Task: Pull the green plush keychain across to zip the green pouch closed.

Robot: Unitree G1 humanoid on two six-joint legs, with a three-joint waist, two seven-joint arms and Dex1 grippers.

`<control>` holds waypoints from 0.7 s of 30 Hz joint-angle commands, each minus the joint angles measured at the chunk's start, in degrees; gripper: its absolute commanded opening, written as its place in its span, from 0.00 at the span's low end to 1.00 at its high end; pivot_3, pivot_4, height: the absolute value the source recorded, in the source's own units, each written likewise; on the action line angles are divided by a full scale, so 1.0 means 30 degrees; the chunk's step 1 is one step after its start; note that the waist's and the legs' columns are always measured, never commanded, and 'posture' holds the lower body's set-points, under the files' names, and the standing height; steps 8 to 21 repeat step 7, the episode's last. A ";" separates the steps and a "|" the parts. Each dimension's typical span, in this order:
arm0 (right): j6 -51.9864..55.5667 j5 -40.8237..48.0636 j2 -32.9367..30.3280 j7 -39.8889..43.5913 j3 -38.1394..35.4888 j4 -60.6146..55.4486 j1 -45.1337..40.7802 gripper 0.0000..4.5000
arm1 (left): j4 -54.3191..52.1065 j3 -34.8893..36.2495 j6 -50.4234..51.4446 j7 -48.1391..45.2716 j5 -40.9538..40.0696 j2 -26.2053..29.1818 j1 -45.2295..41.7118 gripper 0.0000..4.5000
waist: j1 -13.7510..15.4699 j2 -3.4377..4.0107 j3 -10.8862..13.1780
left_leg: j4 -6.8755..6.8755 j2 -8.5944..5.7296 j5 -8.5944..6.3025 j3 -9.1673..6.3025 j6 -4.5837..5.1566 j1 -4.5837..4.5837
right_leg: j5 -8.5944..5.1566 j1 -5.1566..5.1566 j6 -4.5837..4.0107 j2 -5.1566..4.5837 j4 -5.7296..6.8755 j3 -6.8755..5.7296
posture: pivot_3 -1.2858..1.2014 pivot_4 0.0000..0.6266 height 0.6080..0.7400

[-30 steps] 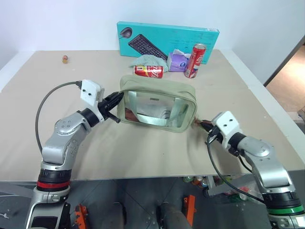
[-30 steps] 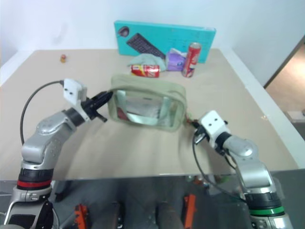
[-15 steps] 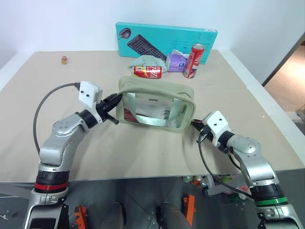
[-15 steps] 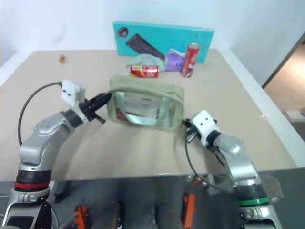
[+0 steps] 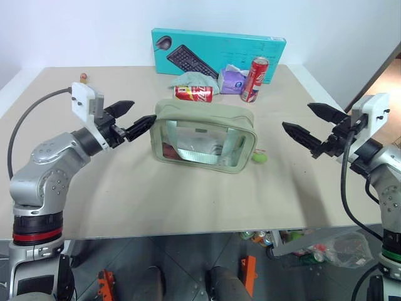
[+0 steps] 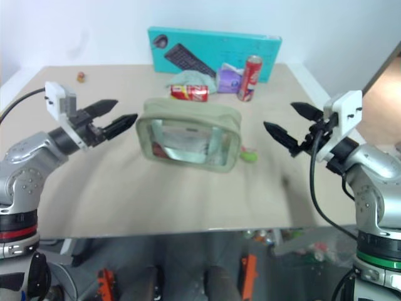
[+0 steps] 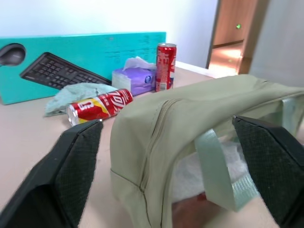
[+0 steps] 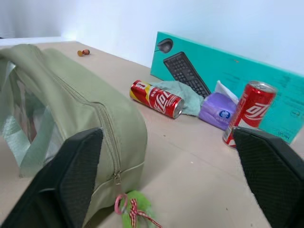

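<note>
Near the middle of the table [image 5: 188,200] sits the green pouch [image 5: 207,135], soft and light, likely to slide unless its end is pinched. The green plush keychain [image 5: 260,158] lies at its right end, squashy, best taken by the fuzz. The left gripper [image 5: 131,118] and right gripper [image 5: 308,124] hover wide open, empty.

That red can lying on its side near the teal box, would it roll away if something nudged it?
Probably. The red can lies on its side on the flat table, so a sideways nudge would likely roll it. The green cloth close behind might stop it.
</note>
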 commanded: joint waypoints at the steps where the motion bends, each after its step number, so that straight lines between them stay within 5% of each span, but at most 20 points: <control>1: 0.1112 0.1192 -0.0992 0.1203 -0.0820 -0.1884 0.1951 0.99 | -0.0964 0.0397 -0.0560 -0.0875 0.0909 0.1572 0.2026 0.99 | -0.0024 -0.0002 -0.0001 | -0.0004 0.0002 -0.0022 -0.0001 -0.0001 0.0018 | -0.0025 0.0015 -0.0009 -0.0005 0.0002 0.0000 | 0.52 0.24 1.00; 6: -0.1680 -0.0731 0.1262 0.0238 0.0581 -0.3328 0.5334 0.99 | -0.1702 -0.0403 -0.2423 0.0171 0.3590 0.1561 0.5434 0.99 | -0.0029 -0.0015 -0.0007 | 0.0010 0.0016 -0.0073 -0.0003 -0.0016 0.0003 | -0.0067 0.0009 -0.0008 -0.0007 -0.0005 -0.0007 | 0.52 0.24 1.00; 21: -0.1986 -0.0983 0.1517 0.0040 0.0648 -0.3259 0.5477 0.99 | -0.1722 -0.0439 -0.2647 0.0195 0.3683 0.1417 0.5558 0.99 | -0.0029 -0.0015 -0.0007 | 0.0018 0.0019 -0.0078 0.0003 -0.0024 0.0005 | -0.0066 0.0009 -0.0009 -0.0008 -0.0005 -0.0006 | 0.52 0.24 1.00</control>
